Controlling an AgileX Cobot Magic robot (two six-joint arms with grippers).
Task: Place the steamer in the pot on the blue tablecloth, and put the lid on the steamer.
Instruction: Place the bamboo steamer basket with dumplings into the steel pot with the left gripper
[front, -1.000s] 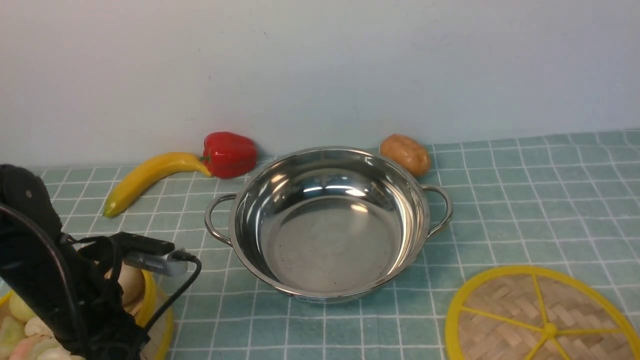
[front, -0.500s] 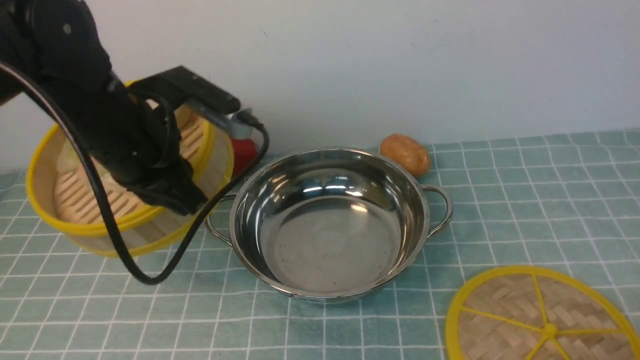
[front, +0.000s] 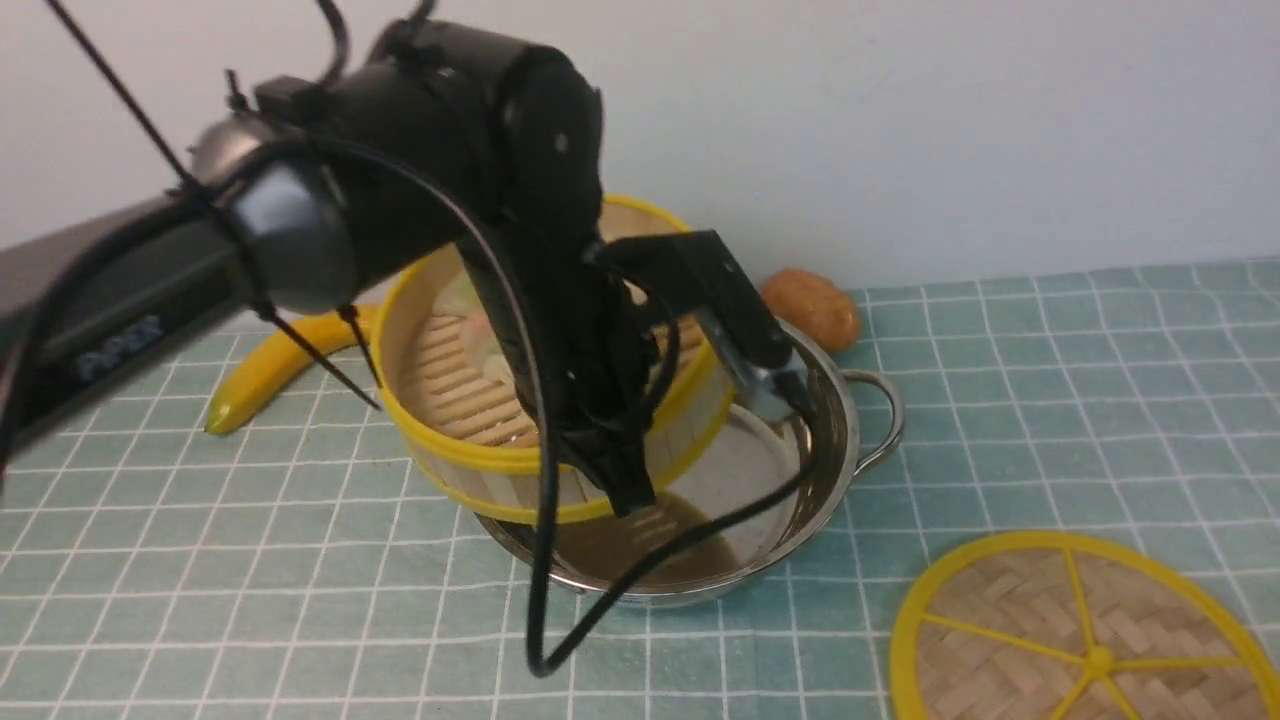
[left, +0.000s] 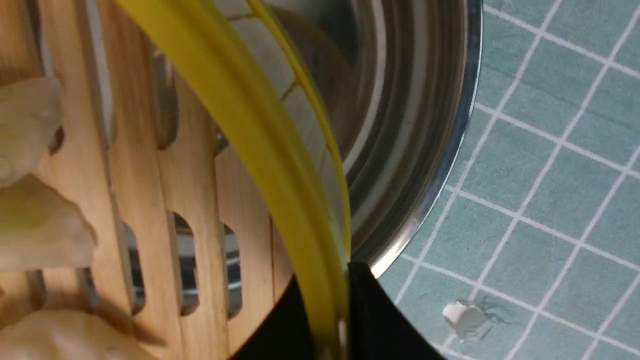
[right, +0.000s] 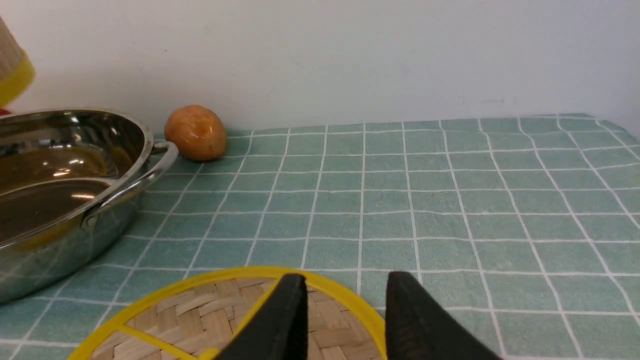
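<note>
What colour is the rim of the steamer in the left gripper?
Yellow; the steamer's rim shows best in the left wrist view.

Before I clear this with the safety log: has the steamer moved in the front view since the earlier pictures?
Yes. The steamer has shifted right, from left of the pot to partly over it, gripped by the left gripper.

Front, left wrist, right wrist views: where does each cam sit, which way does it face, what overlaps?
Front: between the arms, facing forward over pot, lid and wall; shows the left arm.
Left wrist: on the left arm, looking down past steamer at pot and cloth; fingertips on the rim.
Right wrist: on the right arm, facing forward, low over the lid; two spread fingertips.
Shared, front and right wrist: pot, lid, potato, steamer.
</note>
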